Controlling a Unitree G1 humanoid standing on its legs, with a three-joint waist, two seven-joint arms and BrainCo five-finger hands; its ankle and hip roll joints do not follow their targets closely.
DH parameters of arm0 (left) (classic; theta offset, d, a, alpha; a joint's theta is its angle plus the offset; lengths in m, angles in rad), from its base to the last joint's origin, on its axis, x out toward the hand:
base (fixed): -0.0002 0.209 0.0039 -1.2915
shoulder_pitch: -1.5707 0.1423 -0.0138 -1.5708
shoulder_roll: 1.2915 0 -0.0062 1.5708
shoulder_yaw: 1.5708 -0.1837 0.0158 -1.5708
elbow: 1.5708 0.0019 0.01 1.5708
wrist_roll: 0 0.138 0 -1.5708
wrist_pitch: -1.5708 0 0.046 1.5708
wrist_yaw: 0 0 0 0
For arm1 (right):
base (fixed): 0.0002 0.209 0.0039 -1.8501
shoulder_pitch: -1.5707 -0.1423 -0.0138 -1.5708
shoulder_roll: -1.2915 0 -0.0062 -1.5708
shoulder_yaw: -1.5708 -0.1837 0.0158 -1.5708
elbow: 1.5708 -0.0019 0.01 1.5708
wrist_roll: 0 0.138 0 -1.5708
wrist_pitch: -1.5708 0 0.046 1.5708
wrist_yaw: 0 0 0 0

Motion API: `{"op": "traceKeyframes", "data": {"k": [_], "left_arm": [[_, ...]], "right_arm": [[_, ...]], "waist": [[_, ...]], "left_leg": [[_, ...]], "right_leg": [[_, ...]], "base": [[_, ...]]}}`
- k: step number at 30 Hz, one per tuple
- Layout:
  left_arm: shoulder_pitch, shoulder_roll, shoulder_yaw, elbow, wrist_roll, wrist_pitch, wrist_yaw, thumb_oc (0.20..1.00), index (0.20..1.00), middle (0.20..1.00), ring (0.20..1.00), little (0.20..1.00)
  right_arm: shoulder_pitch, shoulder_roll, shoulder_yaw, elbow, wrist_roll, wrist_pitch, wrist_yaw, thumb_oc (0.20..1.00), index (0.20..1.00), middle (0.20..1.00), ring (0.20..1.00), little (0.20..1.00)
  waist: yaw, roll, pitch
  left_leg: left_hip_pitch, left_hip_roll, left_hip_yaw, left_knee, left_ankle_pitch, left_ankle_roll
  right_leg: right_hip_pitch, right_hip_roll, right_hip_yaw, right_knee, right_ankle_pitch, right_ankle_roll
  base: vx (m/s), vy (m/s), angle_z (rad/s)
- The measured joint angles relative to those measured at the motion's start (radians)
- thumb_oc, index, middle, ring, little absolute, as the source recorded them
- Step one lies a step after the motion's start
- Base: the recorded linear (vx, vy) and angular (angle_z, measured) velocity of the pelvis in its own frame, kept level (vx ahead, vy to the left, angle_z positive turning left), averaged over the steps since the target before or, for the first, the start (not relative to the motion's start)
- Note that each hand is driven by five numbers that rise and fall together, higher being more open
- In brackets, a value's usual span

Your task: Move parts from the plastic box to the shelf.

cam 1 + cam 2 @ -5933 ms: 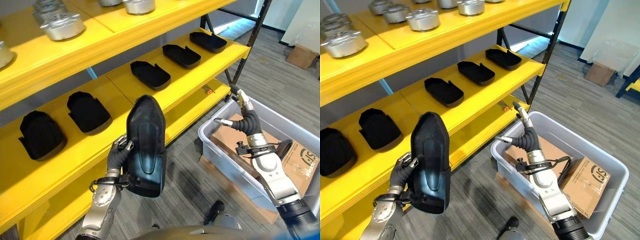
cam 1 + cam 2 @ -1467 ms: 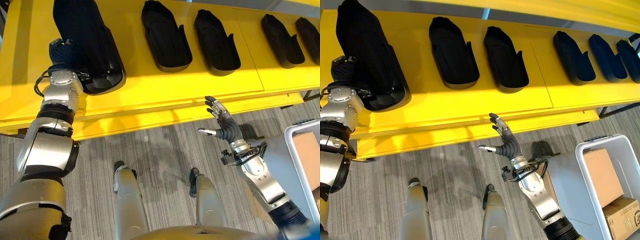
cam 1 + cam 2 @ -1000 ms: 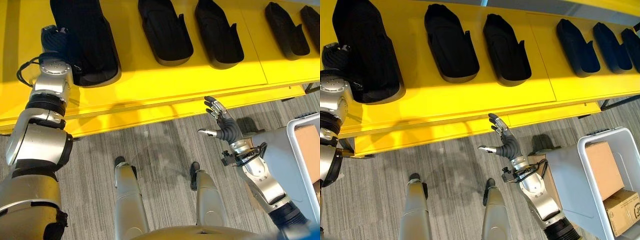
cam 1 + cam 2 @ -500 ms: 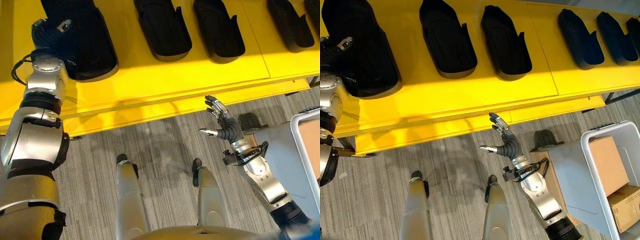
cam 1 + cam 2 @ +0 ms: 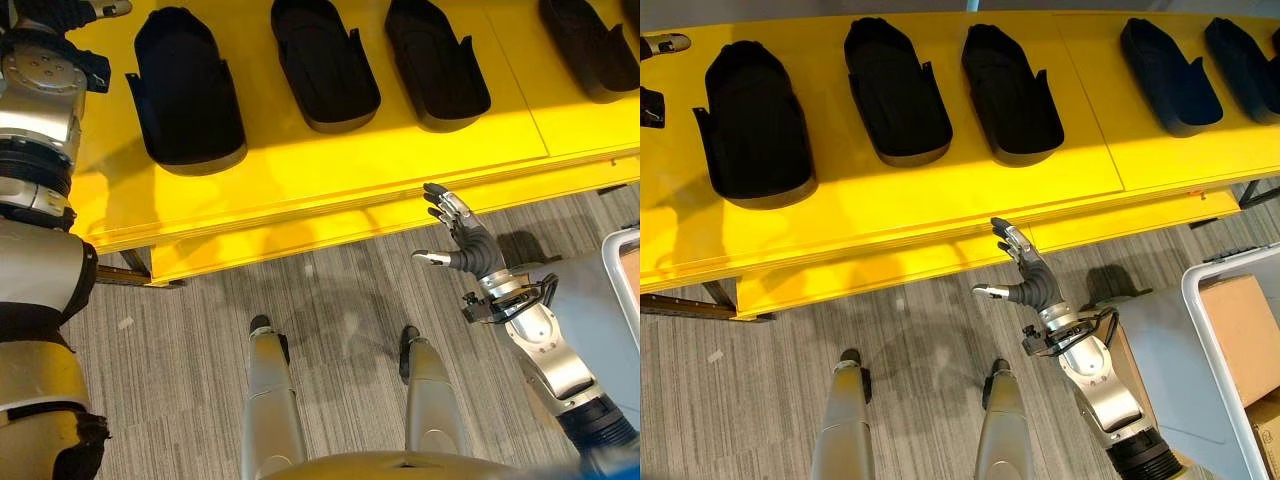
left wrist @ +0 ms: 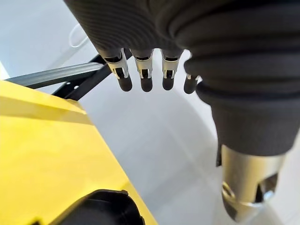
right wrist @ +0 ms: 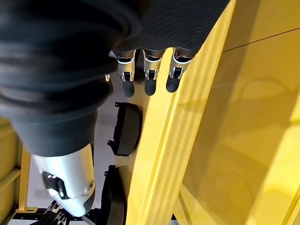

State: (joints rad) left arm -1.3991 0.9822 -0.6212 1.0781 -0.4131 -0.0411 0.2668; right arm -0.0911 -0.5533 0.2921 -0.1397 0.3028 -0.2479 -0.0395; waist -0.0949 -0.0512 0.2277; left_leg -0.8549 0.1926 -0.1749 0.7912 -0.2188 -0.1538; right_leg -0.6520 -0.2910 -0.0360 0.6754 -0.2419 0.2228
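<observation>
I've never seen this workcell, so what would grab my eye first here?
A row of black moulded parts lies on the bright yellow shelf. The open right hand hovers just below the shelf's front edge. The left hand, also open, is up at the shelf's left end.

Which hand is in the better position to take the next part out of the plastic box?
Probably the right hand. It hangs open and empty in front of the shelf, with the plastic box just beside that arm. The left hand, also open, is up at the shelf's far left end beside a black part.
</observation>
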Motion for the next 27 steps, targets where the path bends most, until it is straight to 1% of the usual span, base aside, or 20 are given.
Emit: {"op": "traceKeyframes", "data": {"k": [1, 4, 5, 6, 8, 9, 10, 11, 12, 13, 14, 15, 16, 17, 19, 20, 21, 22, 23, 27], "left_arm": [[0.008, 0.023, -0.006, -0.067, -0.009, -0.006, -0.004, 1.000, 1.000, 1.000, 1.000, 1.000], [0.010, 0.057, -0.006, -0.145, -0.009, -0.052, -0.007, 1.000, 1.000, 1.000, 1.000, 1.000], [0.097, 0.118, -0.002, -0.283, -0.012, -0.073, -0.010, 1.000, 1.000, 1.000, 1.000, 1.000], [0.137, 0.136, -0.002, -0.343, -0.012, -0.087, -0.019, 1.000, 1.000, 1.000, 1.000, 1.000], [0.358, 0.197, 0.085, -0.638, -0.009, -0.130, -0.020, 1.000, 1.000, 1.000, 1.000, 1.000], [0.466, 0.224, 0.147, -0.750, 0.007, -0.132, -0.017, 1.000, 1.000, 1.000, 1.000, 1.000], [0.626, 0.240, 0.261, -0.899, 0.053, -0.142, -0.005, 1.000, 1.000, 1.000, 1.000, 1.000], [0.801, 0.238, 0.362, -1.038, 0.136, -0.163, 0.013, 1.000, 1.000, 1.000, 1.000, 1.000], [0.892, 0.231, 0.404, -1.088, 0.180, -0.170, 0.020, 1.000, 1.000, 1.000, 1.000, 1.000], [0.977, 0.212, 0.471, -1.116, 0.267, -0.156, 0.026, 1.000, 1.000, 1.000, 1.000, 1.000], [1.098, 0.169, 0.574, -1.175, 0.372, -0.144, 0.046, 1.000, 1.000, 1.000, 1.000, 1.000], [1.147, 0.113, 0.617, -1.201, 0.477, -0.137, 0.062, 1.000, 1.000, 1.000, 1.000, 1.000], [1.151, 0.100, 0.617, -1.202, 0.570, -0.125, 0.063, 1.000, 1.000, 1.000, 1.000, 1.000], [1.169, 0.107, 0.633, -1.222, 0.684, -0.112, 0.063, 1.000, 1.000, 1.000, 1.000, 1.000], [1.209, 0.105, 0.654, -1.259, 0.754, -0.117, 0.062, 1.000, 1.000, 1.000, 1.000, 1.000], [1.270, 0.061, 0.693, -1.281, 0.831, -0.118, 0.064, 1.000, 1.000, 1.000, 1.000, 1.000], [1.314, -0.020, 0.717, -1.297, 0.873, -0.119, 0.067, 1.000, 1.000, 1.000, 1.000, 1.000], [1.352, -0.053, 0.717, -1.308, 0.909, -0.118, 0.058, 1.000, 1.000, 1.000, 1.000, 1.000], [1.379, -0.128, 0.707, -1.327, 0.939, -0.121, 0.057, 1.000, 1.000, 1.000, 1.000, 1.000], [1.394, -0.155, 0.676, -1.341, 0.959, -0.123, 0.044, 1.000, 1.000, 1.000, 1.000, 1.000]], "right_arm": [[0.003, 0.001, -0.005, 0.001, 0.000, 0.000, 0.001, 1.000, 1.000, 1.000, 1.000, 1.000], [0.008, 0.004, -0.005, 0.006, 0.000, 0.000, 0.002, 1.000, 1.000, 1.000, 1.000, 1.000], [0.014, 0.005, -0.009, 0.008, -0.001, -0.004, 0.005, 1.000, 1.000, 1.000, 1.000, 1.000], [0.025, 0.005, -0.012, 0.013, -0.001, -0.006, 0.005, 1.000, 1.000, 1.000, 1.000, 1.000], [0.057, 0.011, -0.039, 0.016, -0.010, -0.010, 0.006, 1.000, 1.000, 1.000, 1.000, 1.000], [0.066, 0.023, -0.060, 0.012, -0.014, -0.010, 0.006, 1.000, 1.000, 1.000, 1.000, 1.000], [0.091, 0.034, -0.085, 0.009, -0.014, -0.013, 0.005, 1.000, 1.000, 1.000, 1.000, 1.000], [0.102, 0.034, -0.106, 0.013, -0.014, -0.017, -0.001, 1.000, 1.000, 1.000, 1.000, 1.000], [0.105, 0.034, -0.114, 0.020, -0.014, -0.017, -0.004, 1.000, 1.000, 1.000, 1.000, 1.000], [0.102, 0.037, -0.119, 0.017, -0.021, -0.016, -0.003, 1.000, 1.000, 1.000, 1.000, 1.000], [0.110, 0.038, -0.135, 0.005, -0.032, -0.018, -0.006, 1.000, 1.000, 1.000, 1.000, 1.000], [0.109, 0.037, -0.146, 0.007, -0.042, -0.018, -0.013, 1.000, 1.000, 1.000, 1.000, 1.000], [0.096, 0.036, -0.146, 0.008, -0.046, -0.018, -0.014, 1.000, 1.000, 1.000, 1.000, 1.000], [0.085, 0.037, -0.145, 0.004, -0.053, -0.018, -0.013, 1.000, 1.000, 1.000, 1.000, 1.000], [0.082, 0.038, -0.146, 0.000, -0.053, -0.018, -0.014, 1.000, 1.000, 1.000, 1.000, 1.000], [0.082, 0.041, -0.146, -0.005, -0.053, -0.017, -0.014, 1.000, 1.000, 1.000, 1.000, 1.000], [0.090, 0.042, -0.146, -0.008, -0.053, -0.017, -0.017, 1.000, 1.000, 1.000, 1.000, 1.000], [0.089, 0.044, -0.146, -0.010, -0.053, -0.017, -0.019, 1.000, 1.000, 1.000, 1.000, 1.000], [0.080, 0.048, -0.146, -0.016, -0.054, -0.017, -0.034, 1.000, 1.000, 1.000, 1.000, 1.000], [0.042, 0.069, -0.145, -0.027, -0.064, -0.016, -0.051, 1.000, 1.000, 1.000, 1.000, 1.000]], "waist": [[0.003, 0.000, 0.000], [0.006, 0.000, 0.000], [0.008, 0.001, 0.000], [0.011, 0.002, -0.001], [0.042, 0.004, -0.001], [0.052, 0.005, 0.000], [0.053, 0.005, 0.000], [0.057, 0.005, 0.000], [0.062, 0.005, 0.000], [0.069, 0.006, 0.001], [0.069, 0.006, 0.002], [0.076, 0.005, 0.003], [0.086, 0.001, 0.005], [0.086, -0.003, 0.008], [0.083, -0.008, 0.012], [0.082, -0.013, 0.016], [0.081, -0.016, 0.022], [0.080, -0.020, 0.031], [0.084, -0.022, 0.048], [0.085, -0.019, 0.066]], "left_leg": [[0.000, -0.002, -0.001, -0.004, 0.004, 0.000], [0.014, -0.003, -0.002, -0.008, 0.005, 0.000], [0.039, -0.007, 0.003, -0.021, 0.006, 0.002], [0.050, -0.007, 0.003, -0.028, 0.004, 0.006], [0.072, -0.007, 0.005, -0.053, 0.013, 0.004], [0.077, -0.008, 0.002, -0.058, 0.019, -0.003], [0.081, -0.008, 0.003, -0.061, 0.019, -0.003], [0.088, -0.008, 0.003, -0.063, 0.018, -0.001], [0.097, -0.007, 0.003, -0.069, 0.018, -0.001], [0.105, -0.008, 0.004, -0.076, 0.018, -0.001], [0.114, -0.007, 0.006, -0.080, 0.018, -0.001], [0.121, -0.006, 0.006, -0.087, 0.017, 0.001], [0.122, -0.003, 0.006, -0.087, 0.017, 0.002], [0.121, -0.003, 0.006, -0.087, 0.017, 0.002], [0.124, -0.003, 0.007, -0.086, 0.017, 0.002], [0.130, -0.003, 0.009, -0.087, 0.017, 0.002], [0.139, -0.003, 0.017, -0.088, 0.017, 0.002], [0.141, -0.002, 0.017, -0.088, 0.016, 0.004], [0.142, -0.002, 0.017, -0.090, 0.016, 0.004], [0.158, -0.002, 0.023, -0.091, 0.015, 0.005]], "right_leg": [[0.001, -0.001, -0.001, -0.001, 0.000, 0.000], [0.013, -0.002, -0.002, -0.003, 0.000, 0.000], [0.034, -0.008, -0.002, -0.010, -0.005, -0.006], [0.043, -0.008, -0.002, -0.011, -0.008, -0.005], [0.051, -0.010, -0.004, -0.005, -0.016, -0.010], [0.055, -0.010, -0.007, -0.001, -0.020, -0.008], [0.056, -0.011, -0.007, 0.001, -0.024, -0.006], [0.060, -0.013, -0.008, 0.007, -0.030, -0.006], [0.064, -0.013, -0.009, 0.009, -0.034, -0.008], [0.069, -0.013, -0.009, 0.008, -0.036, -0.010], [0.074, -0.013, -0.006, 0.006, -0.038, -0.014], [0.079, -0.013, -0.008, 0.007, -0.041, -0.017], [0.079, -0.012, -0.009, 0.011, -0.042, -0.017], [0.079, -0.012, -0.008, 0.013, -0.042, -0.017], [0.083, -0.012, -0.008, 0.009, -0.042, -0.018], [0.087, -0.012, -0.006, 0.007, -0.042, -0.017], [0.090, -0.013, 0.001, 0.005, -0.041, -0.016], [0.093, -0.013, 0.001, 0.007, -0.042, -0.017], [0.093, -0.012, 0.000, 0.007, -0.041, -0.016], [0.106, -0.013, 0.004, 0.004, -0.041, -0.016]], "base": [[-0.02, -0.003, 0.04], [0.00, 0.002, 0.01], [-0.01, -0.003, 0.04], [-0.01, -0.008, 0.06], [-0.02, -0.012, 0.06], [-0.02, -0.011, 0.05], [-0.01, -0.007, 0.05], [0.00, -0.002, 0.06], [-0.01, -0.001, 0.04], [0.00, 0.000, 0.00], [0.00, 0.000, 0.00], [0.00, 0.000, 0.00], [-0.01, -0.010, 0.04], [0.00, 0.000, 0.00], [0.00, 0.000, 0.00], [-0.01, -0.019, -0.07], [0.00, -0.027, -0.06], [0.00, -0.036, -0.04], [0.00, -0.034, 0.01], [0.00, -0.013, -0.01]]}}
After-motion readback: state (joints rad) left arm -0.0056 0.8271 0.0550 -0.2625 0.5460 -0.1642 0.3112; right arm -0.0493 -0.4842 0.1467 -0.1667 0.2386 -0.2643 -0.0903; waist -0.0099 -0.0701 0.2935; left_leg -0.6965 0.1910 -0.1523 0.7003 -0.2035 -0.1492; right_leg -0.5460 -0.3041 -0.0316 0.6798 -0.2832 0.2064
